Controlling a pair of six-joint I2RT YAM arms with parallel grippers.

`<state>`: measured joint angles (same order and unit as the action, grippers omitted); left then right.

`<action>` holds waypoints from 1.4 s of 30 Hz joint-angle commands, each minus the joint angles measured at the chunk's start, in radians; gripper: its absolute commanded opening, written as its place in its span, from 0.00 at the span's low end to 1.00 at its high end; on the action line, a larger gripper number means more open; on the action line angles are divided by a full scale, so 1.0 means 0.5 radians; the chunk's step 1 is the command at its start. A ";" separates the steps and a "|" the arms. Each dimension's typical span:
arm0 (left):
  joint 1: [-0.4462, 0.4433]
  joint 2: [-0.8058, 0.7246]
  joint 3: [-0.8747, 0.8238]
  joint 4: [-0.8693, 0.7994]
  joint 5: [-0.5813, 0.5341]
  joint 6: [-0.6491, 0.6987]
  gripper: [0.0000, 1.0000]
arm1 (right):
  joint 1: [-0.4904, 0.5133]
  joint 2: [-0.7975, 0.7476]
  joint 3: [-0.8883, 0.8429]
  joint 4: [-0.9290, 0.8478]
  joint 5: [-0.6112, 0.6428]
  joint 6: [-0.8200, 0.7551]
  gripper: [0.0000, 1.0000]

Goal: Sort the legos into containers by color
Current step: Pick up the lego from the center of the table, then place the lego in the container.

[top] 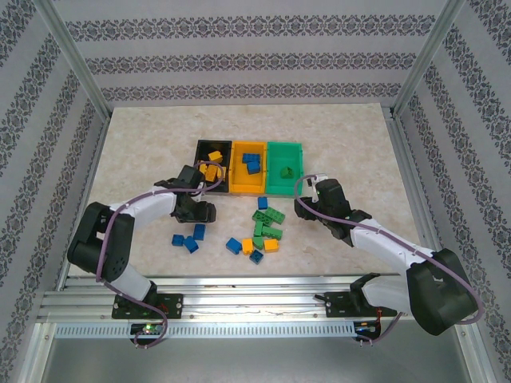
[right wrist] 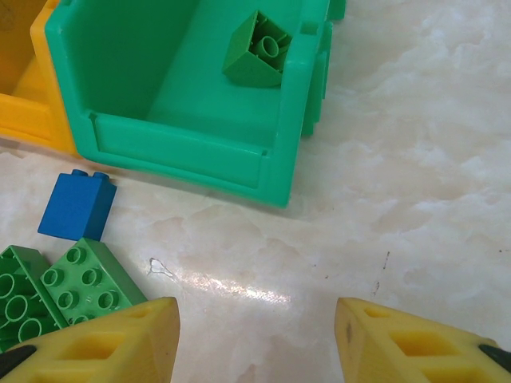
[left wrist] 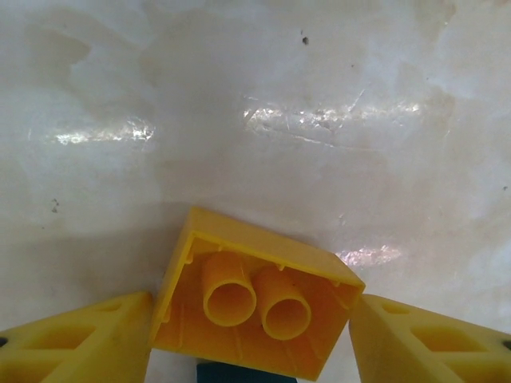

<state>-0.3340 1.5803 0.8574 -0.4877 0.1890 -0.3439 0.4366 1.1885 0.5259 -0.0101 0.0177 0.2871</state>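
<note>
Left claw (left wrist: 251,339): is closing on a yellow brick (left wrist: 255,307), its hollow side showing, over the table (left wrist: 263,104).
Right claw (right wrist: 255,339): is hanging partly open, holding nothing, just near of the green bin (right wrist: 184,152).
Green bin: is holding one green brick (right wrist: 257,49).
Yellow bin (top: 249,190): is holding blue bricks (top: 252,163).
Black bin (top: 201,146): is holding yellow bricks (top: 213,155).
Loose bricks (top: 263,231): are lying near of the bins.

Glossy marble-look table (right wrist: 415,159); smooth plastic green bin (right wrist: 184,152); yellow brick (left wrist: 255,303) plastic, slight sheen.
</note>
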 commanded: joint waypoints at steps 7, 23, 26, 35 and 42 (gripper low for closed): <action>-0.026 0.083 0.104 -0.083 -0.021 0.083 0.51 | 0.032 0.016 0.038 0.014 0.050 -0.033 0.55; -0.027 -0.125 0.226 -0.098 -0.019 0.075 0.40 | 0.041 0.028 0.045 0.015 0.060 -0.034 0.55; -0.026 -0.152 0.318 -0.115 -0.082 0.097 0.41 | 0.047 0.028 0.044 0.015 0.059 -0.036 0.55; -0.014 0.184 0.892 -0.219 -0.262 0.219 0.47 | 0.050 0.044 0.046 0.019 0.060 -0.033 0.55; 0.023 0.556 1.317 -0.294 -0.304 0.274 0.56 | 0.059 0.055 0.048 0.020 0.069 -0.034 0.55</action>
<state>-0.3321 1.8259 1.4643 -0.5694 0.0650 -0.2352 0.4545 1.2060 0.5266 -0.0097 0.0360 0.2810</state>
